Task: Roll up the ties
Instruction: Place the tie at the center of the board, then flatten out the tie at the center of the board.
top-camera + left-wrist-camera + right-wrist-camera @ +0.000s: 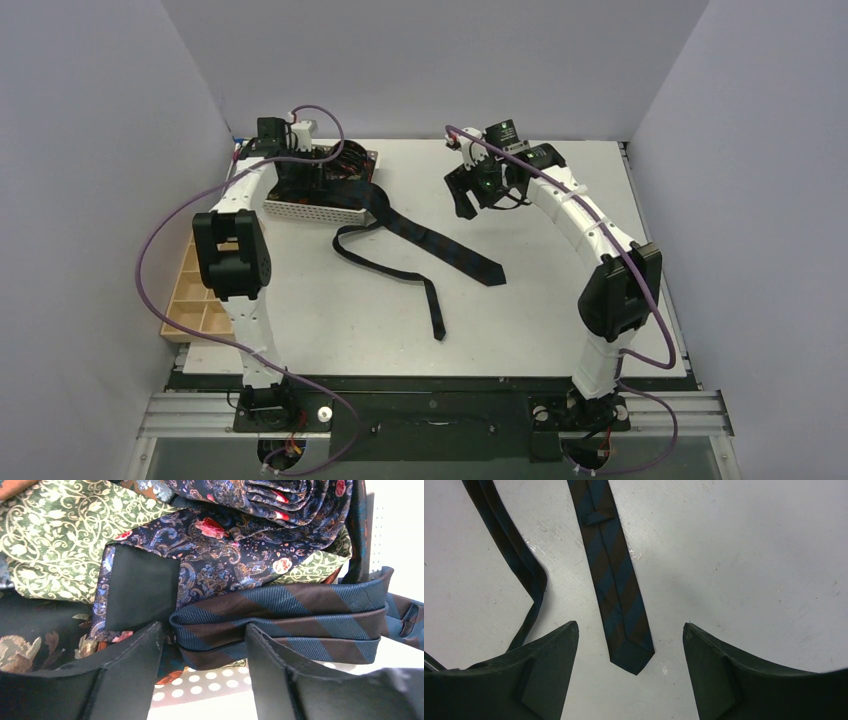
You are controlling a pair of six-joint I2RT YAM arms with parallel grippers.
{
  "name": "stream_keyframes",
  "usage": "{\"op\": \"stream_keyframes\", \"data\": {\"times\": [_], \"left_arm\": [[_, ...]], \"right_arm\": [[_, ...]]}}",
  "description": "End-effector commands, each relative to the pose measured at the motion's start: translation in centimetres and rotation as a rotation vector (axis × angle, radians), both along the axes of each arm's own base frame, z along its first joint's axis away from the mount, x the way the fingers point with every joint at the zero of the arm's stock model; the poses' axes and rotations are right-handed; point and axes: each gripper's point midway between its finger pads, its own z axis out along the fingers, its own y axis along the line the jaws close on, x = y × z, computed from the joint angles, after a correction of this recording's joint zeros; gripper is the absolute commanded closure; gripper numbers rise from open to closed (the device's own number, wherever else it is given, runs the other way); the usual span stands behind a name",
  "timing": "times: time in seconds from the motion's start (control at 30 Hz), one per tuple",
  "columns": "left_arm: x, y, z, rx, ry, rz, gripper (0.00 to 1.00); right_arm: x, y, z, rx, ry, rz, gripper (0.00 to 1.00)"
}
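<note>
Left wrist view: the brown-and-blue striped tie [300,615] is doubled into three flat layers at the rim of the white lattice basket [200,685], lying against a heap of patterned ties [225,550] (paisley, green vine) inside it. The left gripper [202,630] straddles the folded bend, fingers apart with the bend between them. Can't tell if the pads actually bite the cloth. The rest of that tie runs out of the basket onto the table [749,555] in a loose loop, its pointed end [631,657] lying flat, back side up with the keeper loop showing. The right gripper [629,630] hovers over that end, fingers wide, nothing between them. Handling guess: light, limp, smooth woven fabric with no stiffness along its length, so it will sag, twist and slide through a loose pinch, and stacked layers may shear apart. Best hold looks like a flat pinch across the full width near an end, so the roll starts square.
</note>
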Motion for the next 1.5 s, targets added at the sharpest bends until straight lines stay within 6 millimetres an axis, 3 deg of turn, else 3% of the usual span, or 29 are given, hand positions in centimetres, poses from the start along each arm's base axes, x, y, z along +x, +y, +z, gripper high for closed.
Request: {"op": "stream_keyframes", "data": {"times": [0.0,0.03,0.07,0.13,0.17,0.2,0.33,0.37,0.43,0.6,0.77,0.93,1.07,1.23,1.47], "left_arm": [[1.3,-0.2,2.2,-0.061,-0.050,-0.011,0.53],[1.3,-0.8,2.7,-0.090,-0.054,-0.028,0.59],[1.1,-1.0,3.4,-0.104,-0.064,-0.037,0.73],[1.0,-1.7,5.6,-0.132,-0.108,-0.061,0.92],[0.6,-2.1,6.1,-0.149,-0.114,-0.069,0.96],[0.5,-2.5,8.5,-0.155,-0.174,-0.079,1.00],[-1.7,-5.3,15.2,-0.136,-0.337,-0.191,1.00],[-3.0,-7.3,17.3,-0.126,-0.383,-0.248,1.00],[-5.0,-9.6,20.3,-0.075,-0.467,-0.335,1.00],[-10.2,-15.2,25.6,-0.015,-0.625,-0.554,1.00],[-14.6,-19.1,31.5,-0.039,-0.815,-0.662,1.00],[-18.1,-22.0,34.5,-0.081,-0.890,-0.754,1.00],[-19.7,-23.3,36.0,-0.116,-0.919,-0.784,1.00],[-20.5,-24.1,36.6,-0.150,-0.915,-0.791,1.00],[-21.5,-24.8,37.1,-0.204,-0.908,-0.810,1.00]], "right_arm": [[-0.1,-0.2,2.8,0.047,-0.049,0.004,0.28],[0.0,-0.3,2.9,0.049,-0.050,0.004,0.28],[0.0,-0.4,3.1,0.048,-0.053,0.005,0.28],[0.1,-0.6,3.6,0.050,-0.062,0.008,0.28],[0.1,-0.7,4.0,0.052,-0.071,0.008,0.28],[0.3,-1.0,4.4,0.053,-0.083,0.008,0.28],[-0.5,-1.2,8.1,0.114,-0.165,0.052,0.28],[-0.8,-0.7,8.9,0.138,-0.185,0.080,0.28],[-2.1,0.3,11.5,0.177,-0.239,0.140,0.29],[-5.4,2.5,17.6,0.235,-0.401,0.284,0.30],[-7.1,3.9,19.9,0.288,-0.469,0.342,0.31],[-8.6,4.5,21.3,0.341,-0.515,0.371,0.32],[-10.3,5.9,21.8,0.387,-0.507,0.426,0.33],[-11.2,7.2,21.8,0.452,-0.471,0.431,0.37],[-10.7,7.4,20.9,0.461,-0.520,0.442,0.40]]}}
